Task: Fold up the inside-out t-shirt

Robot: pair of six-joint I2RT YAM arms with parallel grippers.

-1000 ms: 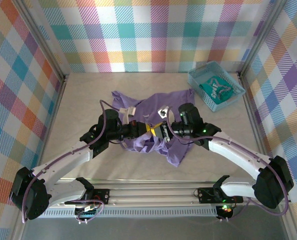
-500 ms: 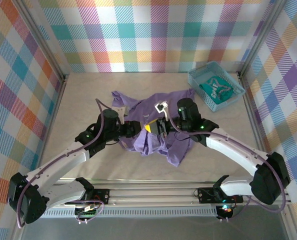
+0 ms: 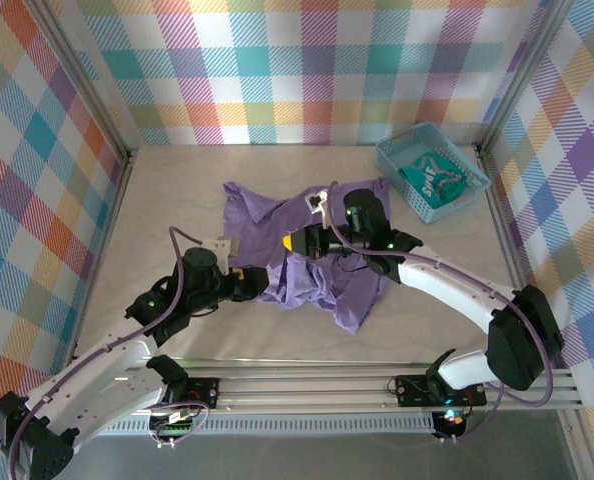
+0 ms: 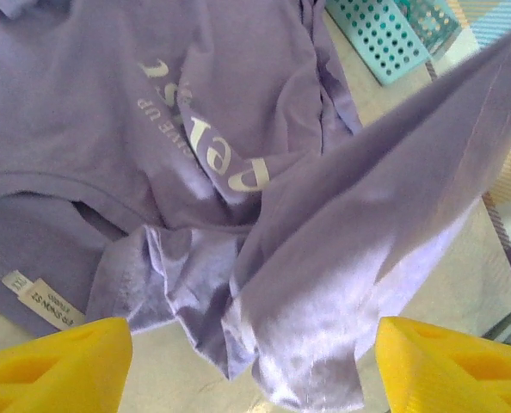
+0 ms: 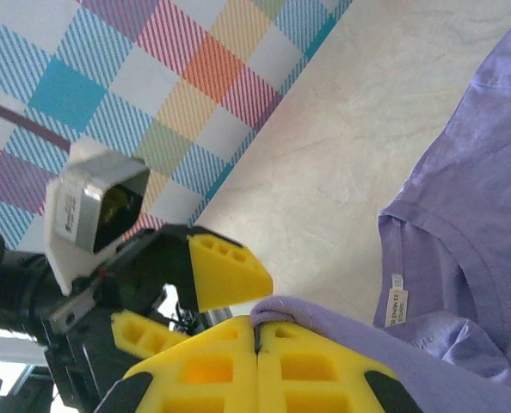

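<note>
Right gripper (image 5: 257,327) is clenched on a raised fold of the inside-out t-shirt (image 3: 269,215); in the right wrist view its two yellow fingers meet with the lavender cloth pinched between them. From above, that gripper sits over the middle of the shirt and a ridge of cloth runs up to it. Left gripper (image 4: 251,374) stands with its jaws wide apart and grips nothing. Its yellow fingertips (image 4: 58,361) sit at either side of a hanging flap of cloth, at the shirt's near-left edge.

The shirt lies around the middle of the table (image 3: 167,180), nearer the far edge than the near one. Its far part is spread fairly flat, while the near part is bunched and trails toward the near-right.

As for progress, I judge the folding hardly begun. No straight, flat fold shows anywhere, the sleeves and hem cannot be picked out cleanly, and the body is rumpled in the middle. The shirt most likely has to be drawn flat first, then folded over in tidy layers.

White print (image 4: 208,142) crosses the chest in the left wrist view. The large letters look like "Pel" with more beyond them, and a smaller line includes "IVE UP". A white care tag (image 4: 40,301) is sewn at the neckline, its wording too small to read.

In the far right corner stands a teal basket (image 3: 407,135) holding a teal-green garment (image 3: 439,172) with white markings I cannot read, well apart from the shirt.
</note>
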